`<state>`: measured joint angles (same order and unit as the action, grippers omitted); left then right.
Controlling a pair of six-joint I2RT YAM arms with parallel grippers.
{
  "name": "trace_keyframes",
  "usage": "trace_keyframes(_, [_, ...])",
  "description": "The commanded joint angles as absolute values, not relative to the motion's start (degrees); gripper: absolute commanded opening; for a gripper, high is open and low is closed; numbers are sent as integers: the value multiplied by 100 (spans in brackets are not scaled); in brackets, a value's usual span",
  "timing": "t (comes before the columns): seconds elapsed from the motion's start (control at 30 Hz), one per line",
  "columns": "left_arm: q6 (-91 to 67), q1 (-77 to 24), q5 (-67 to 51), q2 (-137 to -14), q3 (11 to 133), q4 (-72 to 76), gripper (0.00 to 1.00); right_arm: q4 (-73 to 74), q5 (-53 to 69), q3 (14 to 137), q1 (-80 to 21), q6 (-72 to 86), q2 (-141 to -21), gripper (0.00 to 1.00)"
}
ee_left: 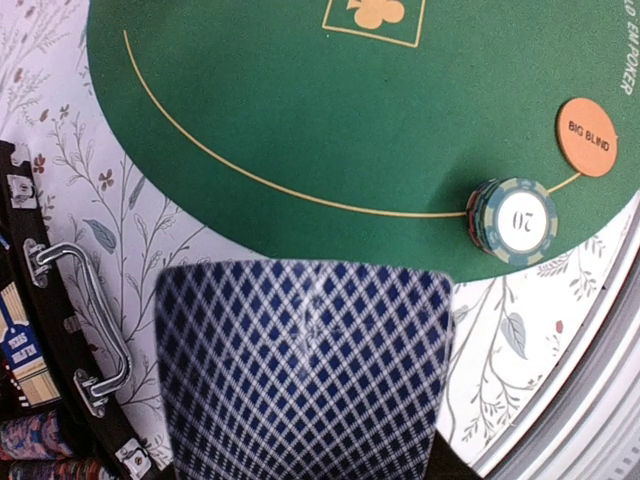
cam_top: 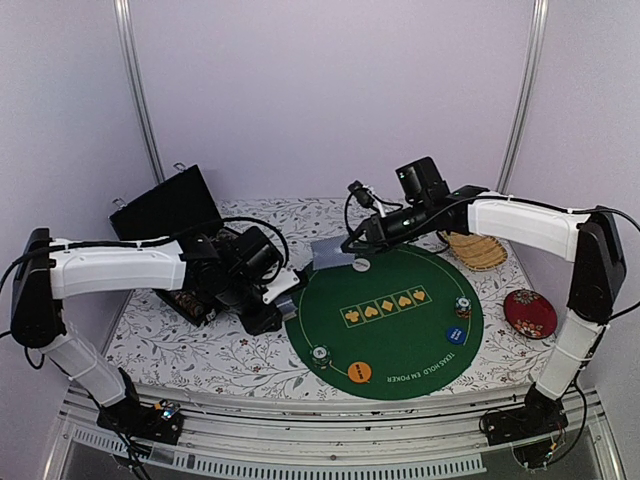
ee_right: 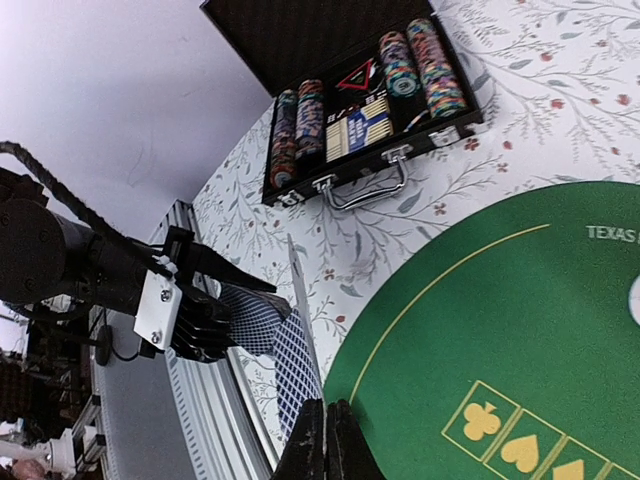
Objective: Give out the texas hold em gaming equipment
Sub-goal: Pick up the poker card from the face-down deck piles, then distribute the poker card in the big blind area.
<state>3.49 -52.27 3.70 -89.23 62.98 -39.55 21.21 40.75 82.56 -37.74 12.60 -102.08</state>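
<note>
Card (ee_right: 297,370), pinched edge-on by the closed right gripper (ee_right: 325,440), ran lengthwise out from it beside the deck (ee_left: 300,370) clamped in the left gripper (ee_right: 225,310); disc (ee_left: 587,136) read "BIG BLIND", chips (ee_left: 520,220) "20".

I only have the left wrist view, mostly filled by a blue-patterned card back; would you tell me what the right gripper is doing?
Observer: The right gripper is shut on one card, near the cards in the left gripper.
Operator: Thanks. What lies on the right side of the mat?
Observer: A second chip stack and a blue disc.
Operator: And at its far edge?
Observer: A white disc lies there.
</note>
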Motion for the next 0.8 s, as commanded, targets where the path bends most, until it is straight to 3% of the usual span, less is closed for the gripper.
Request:
trace_keyframes(0.0, [282,-5137,375,-8654,6202,-3740,43,2178,3730,8004,-3428,1225,-9687,2])
trace_keyframes(0.3, [281,-5133,323,-8588,6133,-3647,43,2497,3678,7737,-2680,1154,-9298,2])
trace_keyframes(0.77, [308,-5117,281,-8494,6038,-3542,43,2962,3199,7312,-2355,947,-8803,2])
